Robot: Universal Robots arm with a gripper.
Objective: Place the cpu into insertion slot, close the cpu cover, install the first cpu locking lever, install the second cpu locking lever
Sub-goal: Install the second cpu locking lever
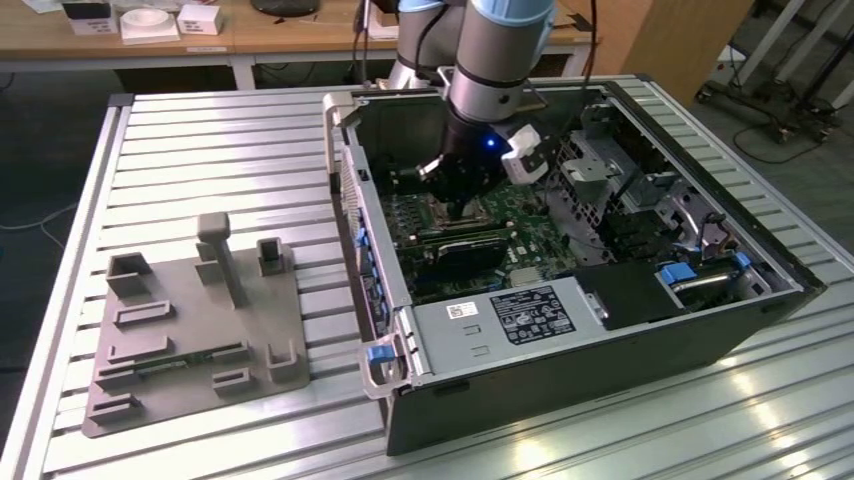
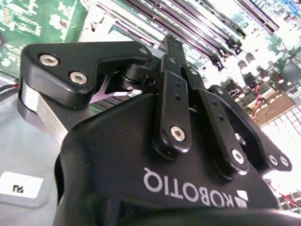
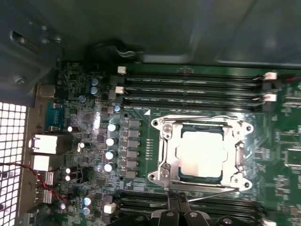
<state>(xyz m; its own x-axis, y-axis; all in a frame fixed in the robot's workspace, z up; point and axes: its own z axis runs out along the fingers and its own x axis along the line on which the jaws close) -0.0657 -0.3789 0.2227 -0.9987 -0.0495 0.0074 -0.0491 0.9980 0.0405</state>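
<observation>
While clear in the first wrist view, cpu (image 3: pixel 201 155) under cpu cover (image 3: pixel 164 151), fingers (image 3: pixel 176 204) together.

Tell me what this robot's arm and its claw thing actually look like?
The arm is a thick round tube in silvery grey with light blue caps at its joints, and dark cables trail behind it. At its end sits a black gripper: a chunky rounded body with white lettering, and flat black link bars pinned with shiny silver screws. A white block with a small blue light sits at the wrist.
</observation>
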